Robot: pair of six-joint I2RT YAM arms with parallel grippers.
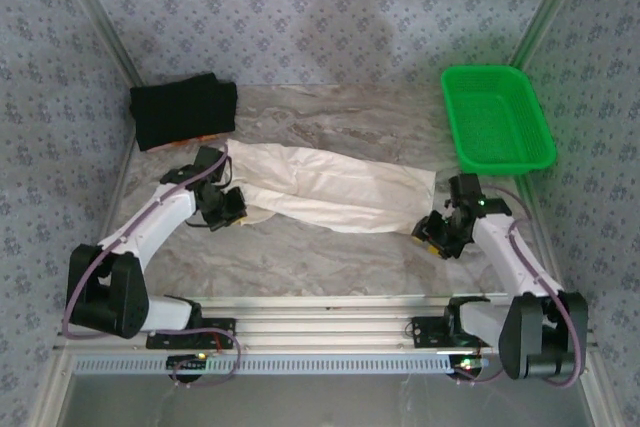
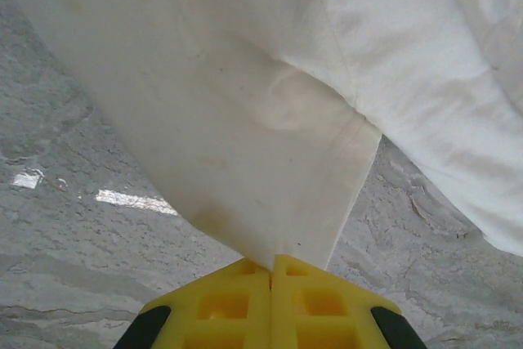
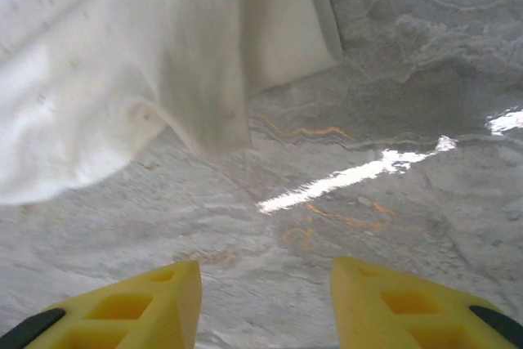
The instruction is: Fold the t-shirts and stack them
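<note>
Left gripper (image 1: 228, 205), from overhead, clenched on one end of the cream shirt (image 1: 330, 187) stretched across the marble table (image 1: 300, 267); right gripper (image 1: 435, 232) just off the other end, black shirt (image 1: 183, 112) at the far left corner, patterned walls (image 1: 300, 7) all round. From the left wrist, yellow fingers (image 2: 237, 300) shut on a hem corner. From the right wrist, jaws parted over bare marble, cloth loose just ahead: seemingly mid-fold, next needing a hold on that free end.
</note>
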